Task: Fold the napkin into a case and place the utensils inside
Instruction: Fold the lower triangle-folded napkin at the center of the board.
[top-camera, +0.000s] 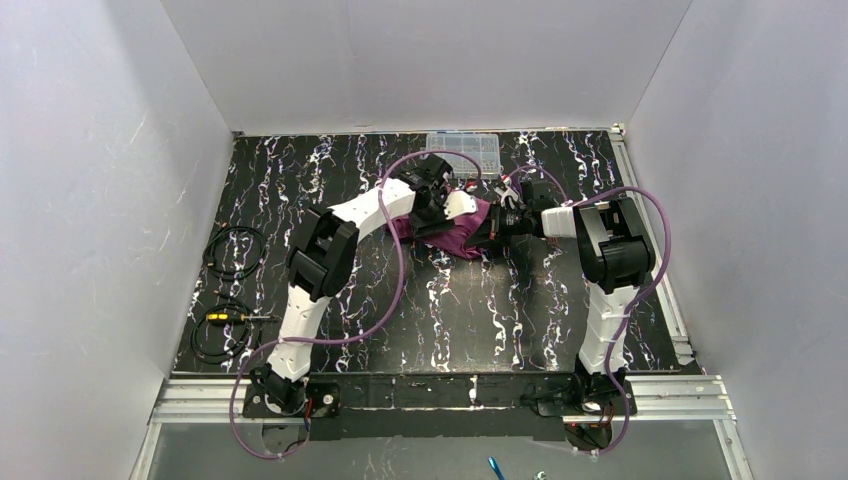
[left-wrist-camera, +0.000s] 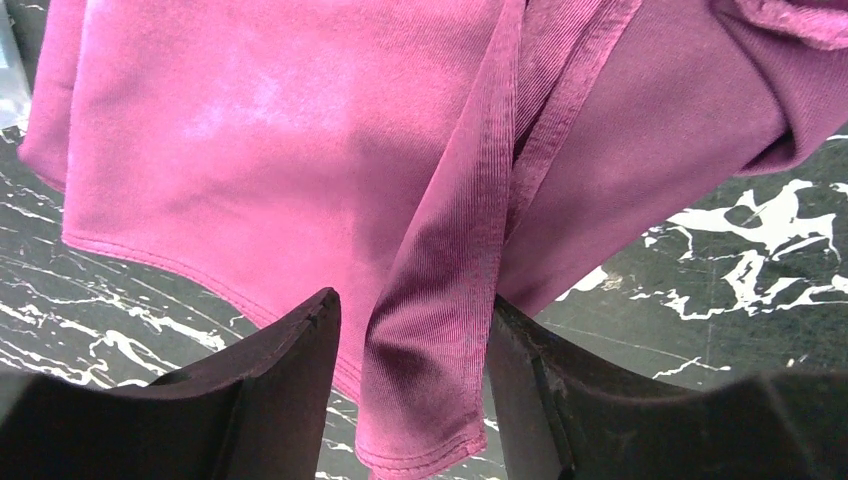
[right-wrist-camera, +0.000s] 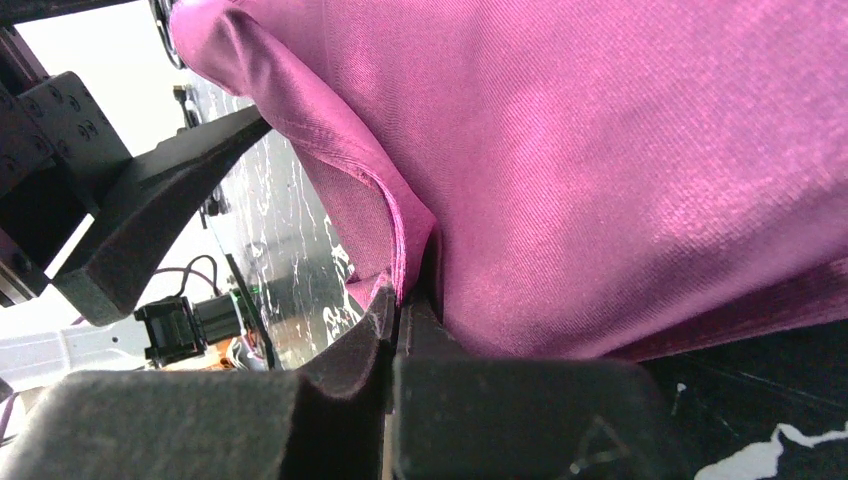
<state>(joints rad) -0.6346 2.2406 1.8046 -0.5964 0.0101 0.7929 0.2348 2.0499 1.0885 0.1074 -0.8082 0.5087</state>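
The plum-purple napkin (top-camera: 458, 240) lies partly folded between the two grippers at the back middle of the table; it shows no case shape. My right gripper (right-wrist-camera: 400, 295) is shut on a folded edge of the napkin (right-wrist-camera: 620, 170), and the cloth drapes away above it. My left gripper (left-wrist-camera: 412, 300) stands open around a hanging hemmed corner of the napkin (left-wrist-camera: 250, 130). Its right finger touches the cloth and a gap shows on the left side. In the top view the left gripper (top-camera: 432, 215) and the right gripper (top-camera: 490, 228) sit close together. The utensils are out of view.
A clear plastic compartment box (top-camera: 463, 152) stands just behind the grippers at the table's back edge. Two coiled black cables (top-camera: 235, 250) (top-camera: 220, 330) lie along the left side. White walls enclose the black marbled table (top-camera: 450, 320).
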